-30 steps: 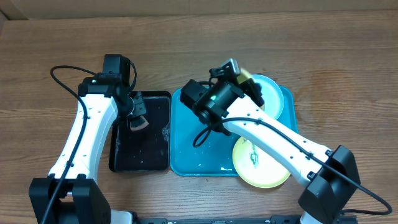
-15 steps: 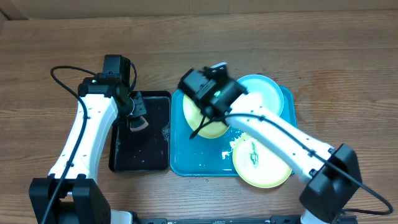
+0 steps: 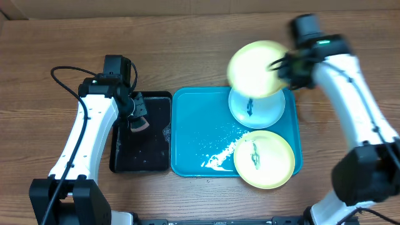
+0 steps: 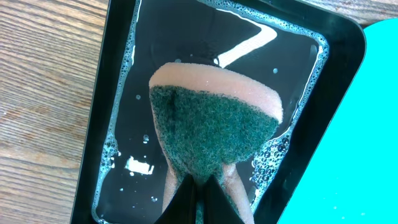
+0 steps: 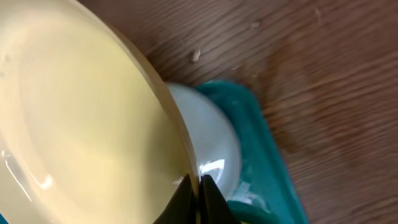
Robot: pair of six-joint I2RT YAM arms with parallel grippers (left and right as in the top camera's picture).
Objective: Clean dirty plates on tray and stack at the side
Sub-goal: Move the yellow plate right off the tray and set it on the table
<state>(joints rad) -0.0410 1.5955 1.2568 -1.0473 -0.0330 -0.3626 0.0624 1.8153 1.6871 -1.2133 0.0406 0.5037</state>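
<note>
My right gripper (image 3: 280, 67) is shut on the rim of a clean pale yellow-green plate (image 3: 255, 69), held in the air over the back right of the cyan tray (image 3: 200, 134); the right wrist view shows this plate (image 5: 81, 118) large and close. A cyan plate (image 3: 265, 107) with a dark smear lies under it on the tray. Another yellow-green plate (image 3: 265, 159) with a dark smear lies at the tray's front right. My left gripper (image 4: 200, 198) is shut on a green and pink sponge (image 4: 214, 127) over the black tray (image 4: 311, 56).
The black tray (image 3: 156, 153) with soapy water stands left of the cyan tray. White glare shows on the cyan tray's middle. Bare wooden table (image 3: 350, 37) lies to the right and behind.
My right arm has swung from the tray's left side to its back right, carrying the yellow-green plate over the cyan plate. The left arm has not moved.
</note>
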